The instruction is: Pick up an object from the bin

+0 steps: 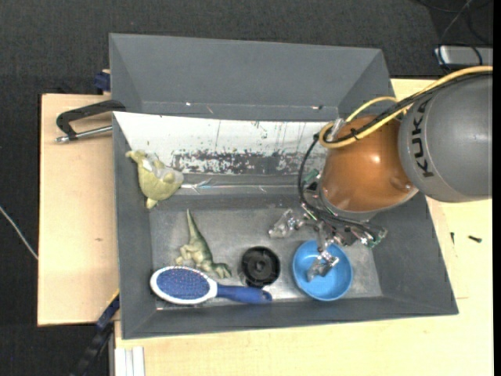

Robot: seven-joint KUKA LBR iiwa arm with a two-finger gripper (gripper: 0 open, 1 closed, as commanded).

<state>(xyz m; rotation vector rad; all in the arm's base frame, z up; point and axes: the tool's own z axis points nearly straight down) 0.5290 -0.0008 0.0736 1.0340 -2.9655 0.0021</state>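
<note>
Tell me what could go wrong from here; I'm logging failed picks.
The gripper sits over the blue bowl, whose round rim could slip or tip in a grasp. The bowl lies near the front wall of the bin and might get shoved against it. The black round cap beside it could be knocked.

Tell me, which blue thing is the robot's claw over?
The round blue bowl on the right of the bin floor: the gripper hangs directly over it. The blue hairbrush lies well to its left.
</note>
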